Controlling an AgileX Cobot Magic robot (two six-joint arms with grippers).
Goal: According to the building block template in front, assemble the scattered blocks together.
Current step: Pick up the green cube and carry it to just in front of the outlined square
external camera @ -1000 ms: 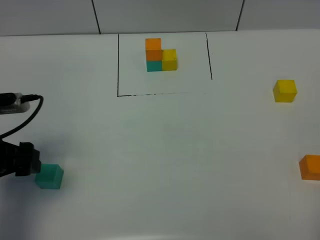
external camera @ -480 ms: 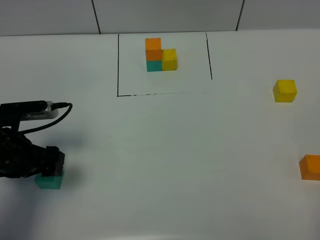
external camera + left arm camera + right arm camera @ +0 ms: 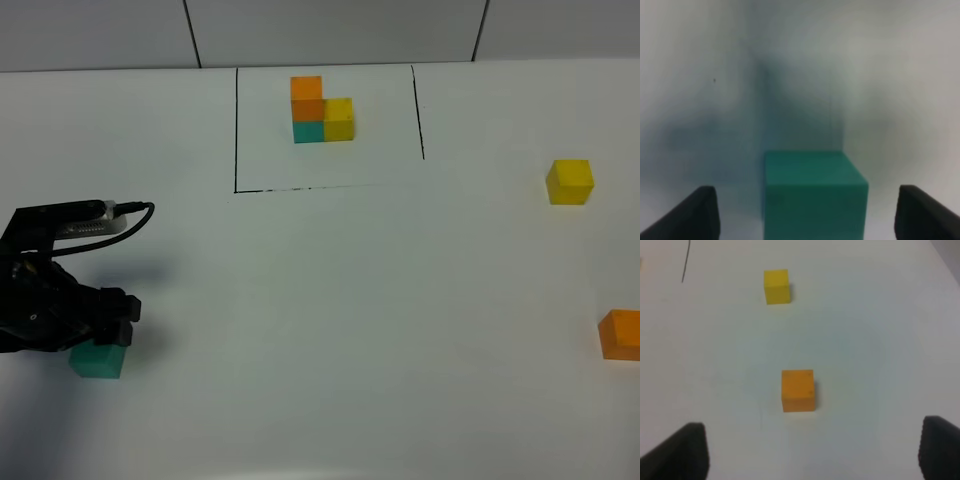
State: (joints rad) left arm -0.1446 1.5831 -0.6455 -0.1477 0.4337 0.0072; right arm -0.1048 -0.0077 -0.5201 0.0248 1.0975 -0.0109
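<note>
Teal cube (image 3: 97,362) sits on the white table (image 3: 330,300) close to the left edge, toward the near left corner. The left gripper (image 3: 810,217) is directly above it, and its dark body hides the top of the cube in the high view. In the left wrist view the two fingers (image 3: 695,215) stand wide apart, one on each side of the cube, with clear table between each finger and the cube faces. So this tool is released and grasps nothing.

The right gripper (image 3: 810,450) is also spread wide, with only bare table between its fingers. The orange cube (image 3: 621,335) lies ahead of it, at the right edge of the table. The yellow cube (image 3: 569,182) is near the same edge but further toward the far side, well apart from the orange one.

The template (image 3: 322,112) stands near the middle of the far edge, inside a black outline (image 3: 236,130): orange on teal, with yellow touching at the side.
</note>
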